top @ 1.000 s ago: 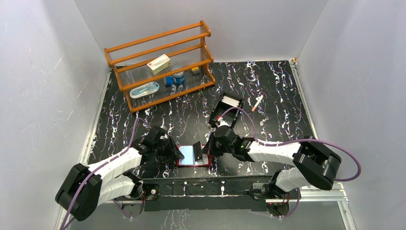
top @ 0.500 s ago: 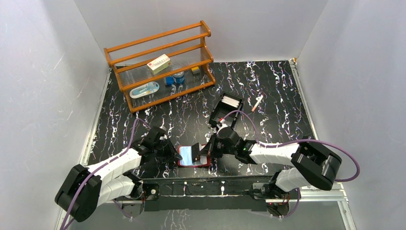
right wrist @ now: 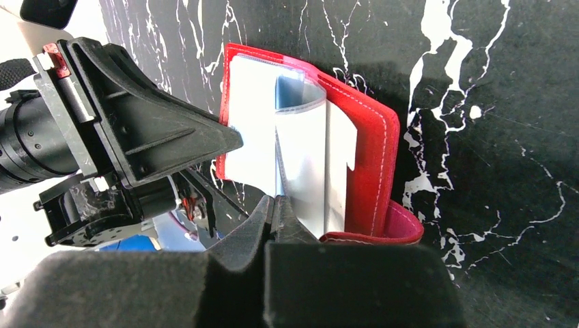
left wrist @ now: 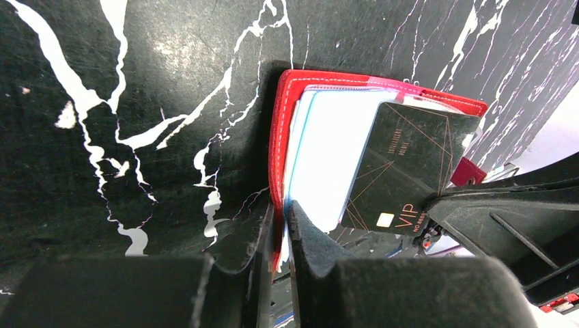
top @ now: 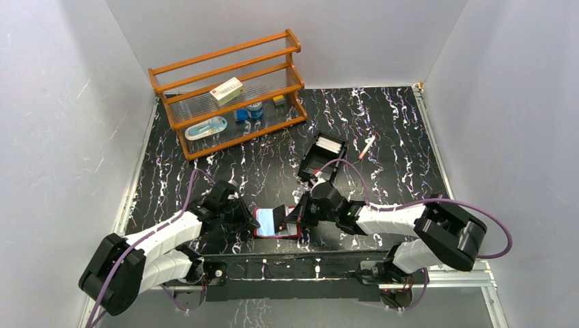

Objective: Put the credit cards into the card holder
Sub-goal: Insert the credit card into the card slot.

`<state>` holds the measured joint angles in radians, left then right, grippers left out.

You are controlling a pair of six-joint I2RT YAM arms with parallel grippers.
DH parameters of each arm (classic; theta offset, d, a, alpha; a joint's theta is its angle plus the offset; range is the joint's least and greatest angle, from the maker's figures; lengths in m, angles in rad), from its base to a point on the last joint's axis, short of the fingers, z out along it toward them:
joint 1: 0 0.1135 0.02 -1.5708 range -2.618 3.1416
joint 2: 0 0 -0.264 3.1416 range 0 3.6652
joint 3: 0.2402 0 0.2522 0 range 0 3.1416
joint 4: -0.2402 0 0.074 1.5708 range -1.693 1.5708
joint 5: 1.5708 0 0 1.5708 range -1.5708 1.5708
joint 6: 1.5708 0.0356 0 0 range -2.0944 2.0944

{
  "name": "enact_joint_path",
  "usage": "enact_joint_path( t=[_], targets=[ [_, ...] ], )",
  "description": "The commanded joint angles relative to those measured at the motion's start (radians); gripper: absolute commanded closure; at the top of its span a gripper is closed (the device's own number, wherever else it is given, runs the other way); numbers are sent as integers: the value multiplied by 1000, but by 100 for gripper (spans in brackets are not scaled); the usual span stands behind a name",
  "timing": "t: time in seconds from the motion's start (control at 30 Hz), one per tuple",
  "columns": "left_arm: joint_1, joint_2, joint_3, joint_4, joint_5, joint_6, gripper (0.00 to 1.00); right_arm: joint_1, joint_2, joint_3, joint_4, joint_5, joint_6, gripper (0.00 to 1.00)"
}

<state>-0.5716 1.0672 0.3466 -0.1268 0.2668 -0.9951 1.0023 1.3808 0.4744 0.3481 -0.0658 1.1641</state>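
The red card holder [top: 273, 235] lies open at the table's near edge, with its clear sleeves up. My left gripper [top: 251, 217] is shut on its left edge, pinching the red cover and sleeves [left wrist: 280, 137] between the fingers [left wrist: 311, 239]. My right gripper [top: 295, 217] is shut on a black credit card [top: 278, 217] with gold lines and "VIP" on it [left wrist: 410, 164]. The card stands tilted over the sleeves. In the right wrist view the card [right wrist: 278, 137] is edge-on, its far end among the sleeves of the holder [right wrist: 372, 150]. No other loose card shows.
A black two-compartment tray [top: 321, 158] with white contents sits just behind the right wrist. A pen [top: 367, 146] lies to its right. A wooden shelf rack [top: 229, 89] with a cream box [top: 226, 90] stands at the back left. White walls enclose the table.
My right wrist has shifted slightly right and the black card has settled a little lower over the open holder. The left gripper has closed on the holder's edge, staying in place.
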Motion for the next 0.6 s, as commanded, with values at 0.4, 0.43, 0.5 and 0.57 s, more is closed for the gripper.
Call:
enact_joint_path(
  t=[0.4, 0.43, 0.5, 0.57],
  targets=[
    [1, 4, -20, -16, -2, 0, 88, -8, -30, -35, 30, 32, -19, 100],
    [0, 3, -21, -16, -2, -1, 88, -7, -24, -38, 40, 26, -17, 100],
    [0, 2, -20, -16, 0, -2, 88, -9, -11, -45, 75, 8, -10, 90],
    [0, 2, -22, -14, 0, -3, 88, -8, 0, -52, 108, -5, -3, 100]
  ],
)
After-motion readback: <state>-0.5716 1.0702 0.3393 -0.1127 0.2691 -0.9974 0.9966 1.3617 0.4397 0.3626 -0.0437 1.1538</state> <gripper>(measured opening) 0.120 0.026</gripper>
